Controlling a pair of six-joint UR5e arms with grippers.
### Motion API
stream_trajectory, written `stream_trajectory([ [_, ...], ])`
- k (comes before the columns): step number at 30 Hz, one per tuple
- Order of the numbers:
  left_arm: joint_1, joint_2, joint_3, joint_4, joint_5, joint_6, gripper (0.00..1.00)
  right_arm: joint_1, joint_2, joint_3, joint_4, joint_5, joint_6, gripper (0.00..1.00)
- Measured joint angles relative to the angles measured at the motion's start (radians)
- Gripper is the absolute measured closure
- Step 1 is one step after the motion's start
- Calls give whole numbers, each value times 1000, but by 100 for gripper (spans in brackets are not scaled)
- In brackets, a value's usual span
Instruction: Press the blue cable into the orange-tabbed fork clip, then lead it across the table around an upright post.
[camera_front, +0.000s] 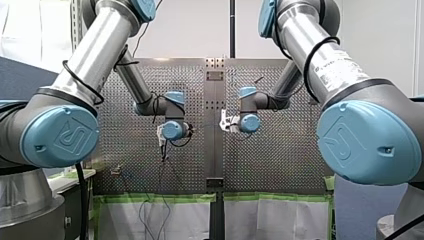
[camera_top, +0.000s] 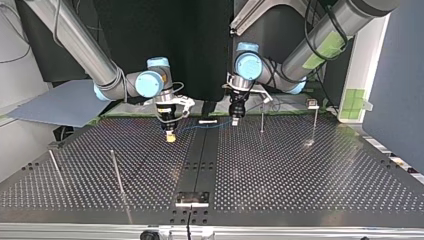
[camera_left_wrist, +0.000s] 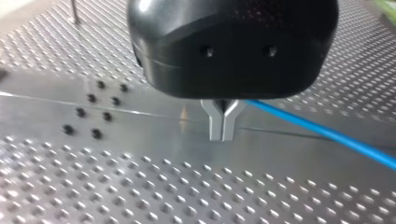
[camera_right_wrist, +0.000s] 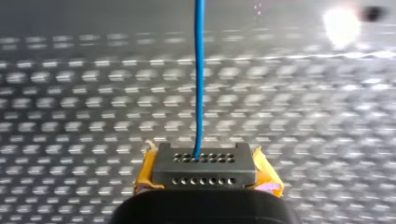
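Observation:
The thin blue cable (camera_top: 206, 125) hangs slack between my two grippers, just above the perforated table (camera_top: 280, 170). In the top view my left gripper (camera_top: 235, 119), black, stands right of the table's centre strip. In the left wrist view its metal fingers (camera_left_wrist: 223, 135) are shut on the blue cable (camera_left_wrist: 322, 133), which runs off to one side. My right gripper (camera_top: 170, 137), with yellow pads, hovers left of the strip. In the right wrist view it (camera_right_wrist: 201, 161) is shut on the cable (camera_right_wrist: 200, 84), which leads straight ahead. A small clip (camera_top: 312, 104) sits on a thin post at the top view's right.
Thin upright posts stand on the table: one (camera_top: 262, 120) close beside my left gripper, one (camera_top: 315, 125) under the clip, and two (camera_top: 117, 172) (camera_top: 55, 167) at the top view's left. A small white bar (camera_top: 207, 121) lies on the centre strip under the cable.

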Motion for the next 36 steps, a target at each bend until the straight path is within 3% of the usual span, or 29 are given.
stream_trajectory([
  [14, -21, 26, 0, -26, 0, -3, 100, 1, -137, 0, 20, 1, 0, 100],
  [21, -34, 26, 21, -48, 17, -29, 100, 1, -152, -1, 16, 1, 0, 100],
  [36, -52, 26, 150, -137, 24, -78, 100, 2, -157, -8, 12, -2, 0, 100],
])
